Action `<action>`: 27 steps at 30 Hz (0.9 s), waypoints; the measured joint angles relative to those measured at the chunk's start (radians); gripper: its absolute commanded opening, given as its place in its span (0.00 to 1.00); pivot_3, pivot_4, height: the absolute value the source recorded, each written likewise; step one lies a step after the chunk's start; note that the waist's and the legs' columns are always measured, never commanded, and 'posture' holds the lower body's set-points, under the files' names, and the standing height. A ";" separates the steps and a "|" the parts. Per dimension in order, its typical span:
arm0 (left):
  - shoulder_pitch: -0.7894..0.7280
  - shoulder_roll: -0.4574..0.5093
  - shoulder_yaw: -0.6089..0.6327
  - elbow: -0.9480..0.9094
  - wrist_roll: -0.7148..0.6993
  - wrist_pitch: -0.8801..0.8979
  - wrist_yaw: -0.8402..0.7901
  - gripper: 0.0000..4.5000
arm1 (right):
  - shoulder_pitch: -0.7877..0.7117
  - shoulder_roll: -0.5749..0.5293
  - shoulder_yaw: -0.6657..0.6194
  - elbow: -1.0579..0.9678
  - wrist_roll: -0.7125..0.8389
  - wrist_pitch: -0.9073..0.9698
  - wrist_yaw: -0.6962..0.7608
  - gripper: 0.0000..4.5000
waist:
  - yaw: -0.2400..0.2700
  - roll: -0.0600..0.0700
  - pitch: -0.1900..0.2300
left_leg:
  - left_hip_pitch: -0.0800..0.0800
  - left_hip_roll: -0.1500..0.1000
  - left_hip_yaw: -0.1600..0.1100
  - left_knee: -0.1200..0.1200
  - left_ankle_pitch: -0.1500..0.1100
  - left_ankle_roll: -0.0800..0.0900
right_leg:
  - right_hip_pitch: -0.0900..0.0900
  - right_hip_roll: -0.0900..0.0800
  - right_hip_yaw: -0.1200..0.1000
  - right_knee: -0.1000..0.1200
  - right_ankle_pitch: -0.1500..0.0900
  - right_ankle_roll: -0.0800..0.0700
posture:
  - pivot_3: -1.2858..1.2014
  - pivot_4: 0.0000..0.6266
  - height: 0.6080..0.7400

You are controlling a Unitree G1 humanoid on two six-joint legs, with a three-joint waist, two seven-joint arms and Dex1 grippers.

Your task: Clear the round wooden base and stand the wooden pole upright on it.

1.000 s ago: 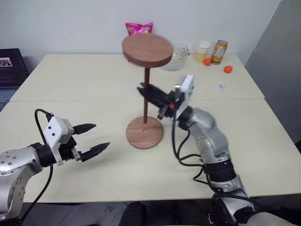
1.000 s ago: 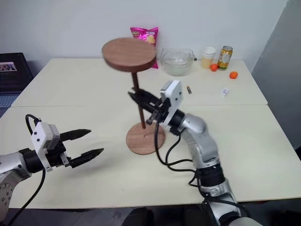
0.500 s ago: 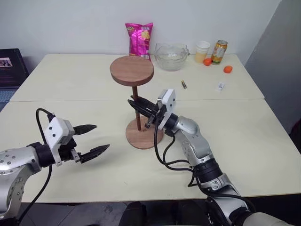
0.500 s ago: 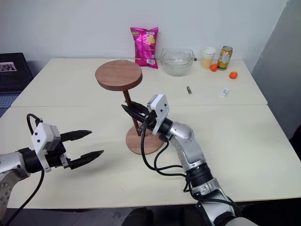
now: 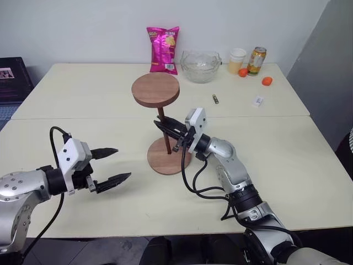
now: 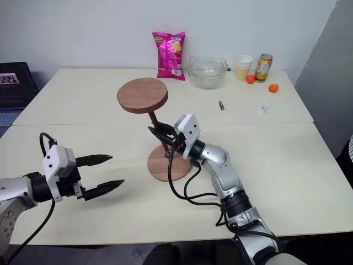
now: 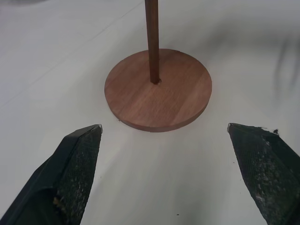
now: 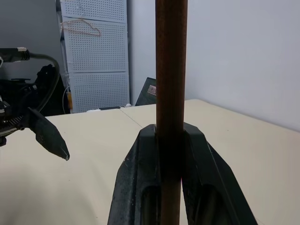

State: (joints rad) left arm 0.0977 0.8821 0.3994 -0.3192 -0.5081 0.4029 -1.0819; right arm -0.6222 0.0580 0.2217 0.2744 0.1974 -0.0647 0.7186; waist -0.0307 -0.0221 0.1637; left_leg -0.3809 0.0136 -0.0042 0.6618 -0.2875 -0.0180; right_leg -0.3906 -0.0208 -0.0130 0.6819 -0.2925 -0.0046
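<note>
While the left gripper [image 5: 112,165] waits wide open near the flat round reddish-brown wooden base [image 5: 169,155], the right gripper [image 5: 166,127] squeezes the thin dark-brown wooden pole [image 5: 163,122], standing upright on that base's middle.

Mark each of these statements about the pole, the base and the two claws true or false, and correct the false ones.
1. The right claw is shut on the wooden pole. True.
2. The pole's foot meets the middle of the round wooden base. True.
3. The left claw grips the base. False: it hangs open, apart from the base, over the table.
4. The pole lies flat on the table. False: it stands about upright, its disc head on top.
5. The chip bag lies on the base. False: it stands at the table's far edge.
</note>
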 measured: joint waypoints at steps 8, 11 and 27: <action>-0.017 0.012 -0.002 0.010 0.002 0.000 -0.001 1.00 | 0.007 -0.007 0.010 -0.005 0.000 -0.009 0.009 0.05 | 0.000 0.000 0.000 | 0.000 0.000 0.000 0.000 0.000 0.000 | 0.000 0.000 0.000 0.000 0.000 0.000 | 0.52 0.24 1.00; -0.019 0.012 -0.004 0.013 0.003 0.000 -0.001 1.00 | 0.018 -0.010 0.021 -0.014 -0.003 -0.010 0.009 0.05 | 0.000 0.000 0.000 | 0.000 0.000 0.000 0.000 0.000 0.000 | 0.000 0.000 0.000 0.000 0.000 0.000 | 0.52 0.24 1.00; -0.036 0.012 -0.045 0.037 0.014 -0.019 -0.002 1.00 | 0.009 -0.031 0.030 -0.075 -0.016 0.163 -0.030 0.05 | 0.000 -0.002 -0.002 | 0.002 0.000 0.000 0.000 0.000 0.000 | 0.002 0.000 0.000 0.000 0.000 0.000 | 0.52 0.24 1.00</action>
State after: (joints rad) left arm 0.0619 0.8939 0.3541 -0.2827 -0.4945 0.3843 -1.0842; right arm -0.6133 0.0275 0.2515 0.1990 0.1818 0.0978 0.6884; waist -0.0303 -0.0236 0.1621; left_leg -0.3787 0.0136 -0.0045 0.6614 -0.2876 -0.0180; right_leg -0.3890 -0.0208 -0.0130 0.6819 -0.2927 -0.0048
